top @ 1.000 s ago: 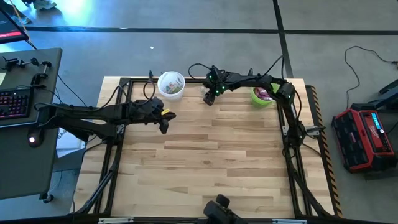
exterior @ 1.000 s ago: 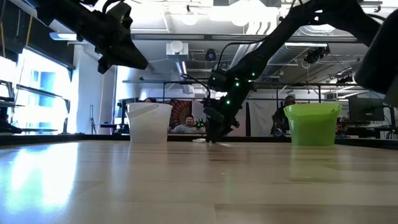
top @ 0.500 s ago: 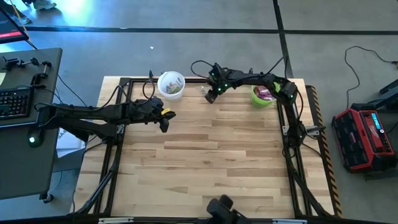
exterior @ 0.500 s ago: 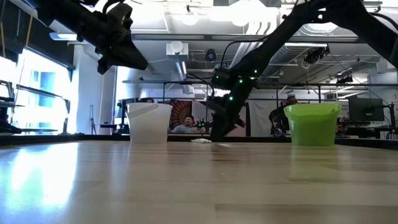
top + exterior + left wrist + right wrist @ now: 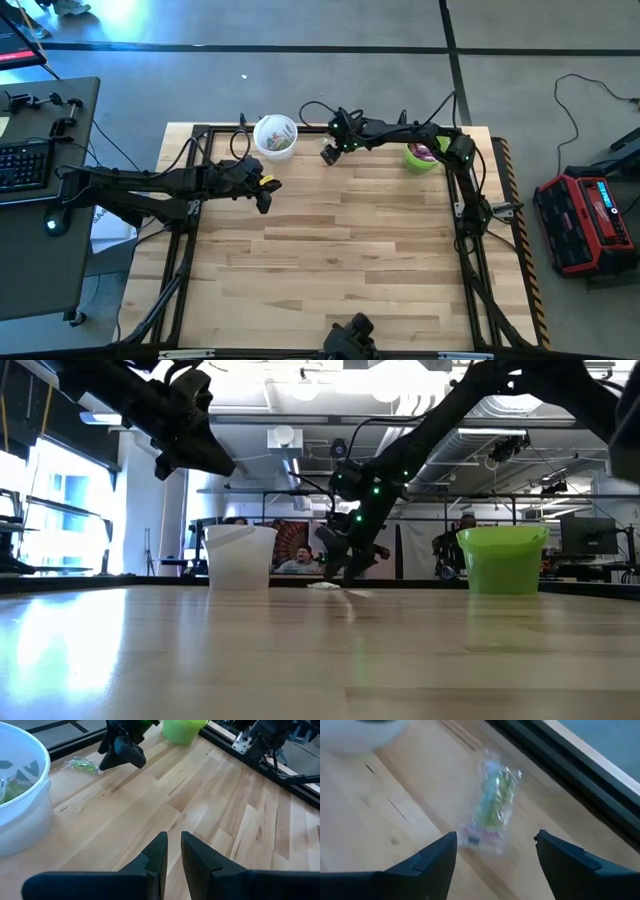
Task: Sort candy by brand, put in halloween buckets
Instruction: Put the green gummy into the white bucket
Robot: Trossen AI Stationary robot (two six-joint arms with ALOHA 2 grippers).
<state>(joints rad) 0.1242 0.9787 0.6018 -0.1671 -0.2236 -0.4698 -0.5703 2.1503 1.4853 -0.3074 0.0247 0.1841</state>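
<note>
Candy (image 5: 492,805): crinkly clear wrapper, green.

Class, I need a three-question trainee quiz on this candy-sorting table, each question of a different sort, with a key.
1. True or false: the right gripper is open over a clear-wrapped green candy lying on the table.
2. Which bucket holds magenta packets? A white bucket; B lime green bucket.
3. Fill in: the left gripper holds ____.

Key: 1 true; 2 B; 3 nothing.
</note>
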